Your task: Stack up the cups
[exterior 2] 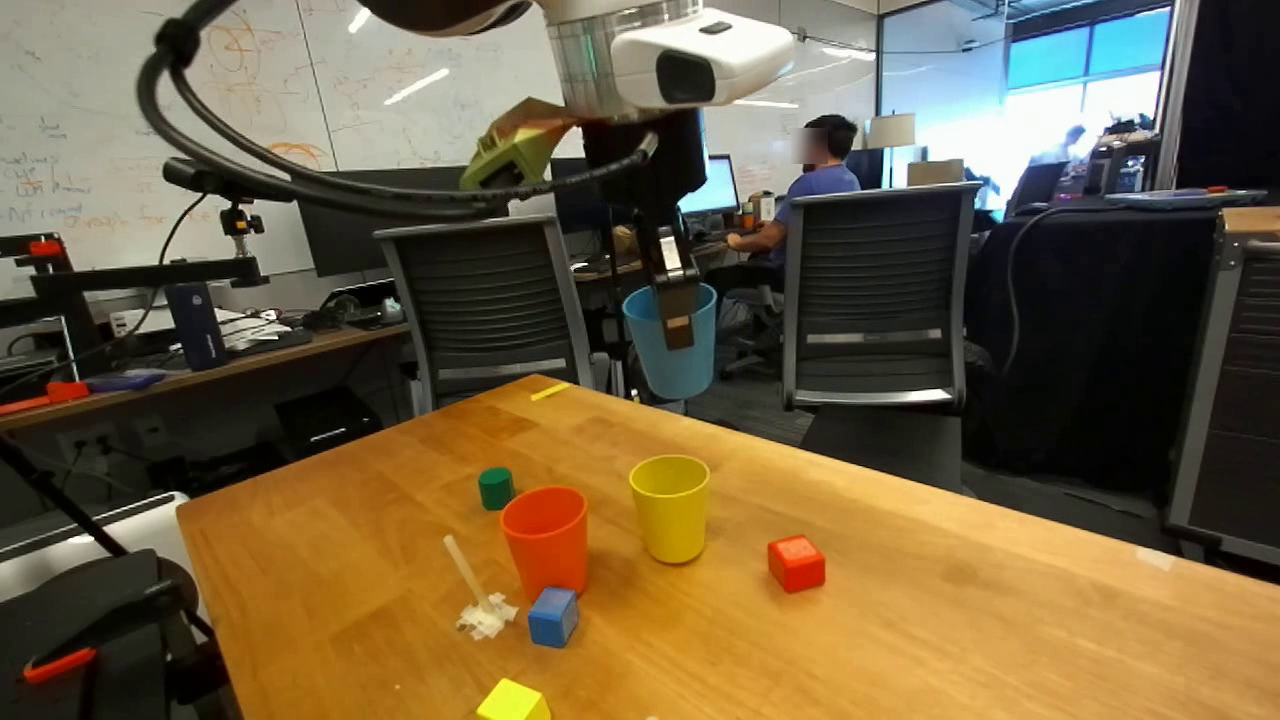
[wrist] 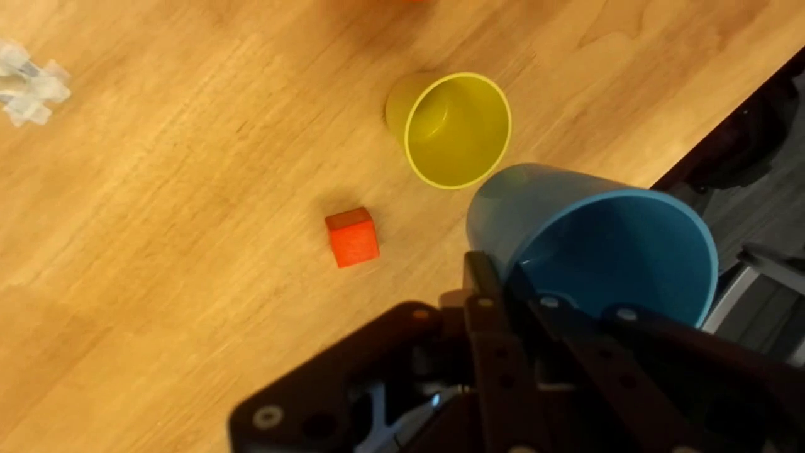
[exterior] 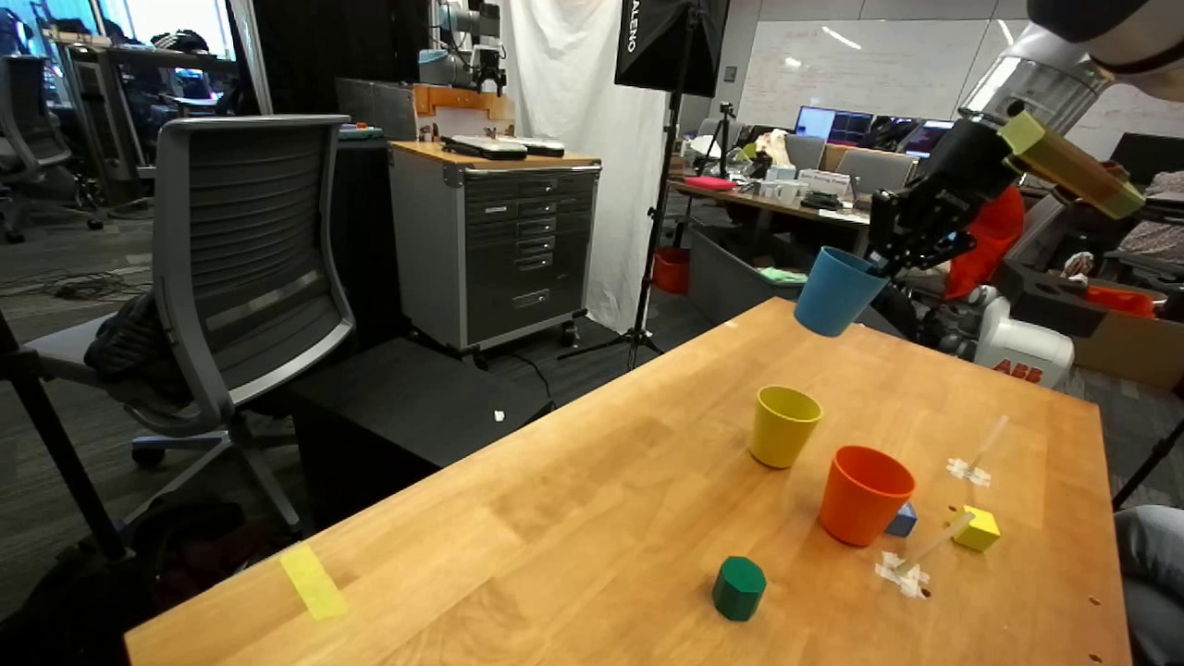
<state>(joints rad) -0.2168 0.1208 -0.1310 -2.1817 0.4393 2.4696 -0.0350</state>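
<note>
While the blue cup [exterior: 837, 291] hangs in the air above the worktop [exterior: 555, 536], mouth upward, I hold it by remote control in the claw [wrist: 501, 277], whose jaws are drawn tight on the cup's thin wall, one finger inside and one outside. Lower down, the yellow cup [exterior: 783, 427] and the orange-red cup [exterior: 862, 501] stand on the worktop, mouths upward, near each other but apart. Around them my cameras pick out a red block [exterior 2: 797, 563] near the yellow cup, a blue block [exterior 2: 553, 616] beside the foot of the orange-red cup, a yellow block [exterior: 980, 530] farther along on that same side, and a green block [exterior: 739, 588] off on the orange-red cup's other side. I cannot tell from my feed whether the blue block touches the cup. In an exterior view, two pale sticks [exterior: 991, 441] rise from patches of white tape [exterior: 911, 583] near the yellow block, and a strip of yellow tape [exterior: 313, 581] lies by the worktop's edge. Beyond the worktop, in an exterior view, a person [exterior 2: 822, 190] dressed in blue-purple sits near a lit monitor [exterior 2: 718, 185], with two gray chairs [exterior 2: 875, 280] standing nearer to my camera.
</note>
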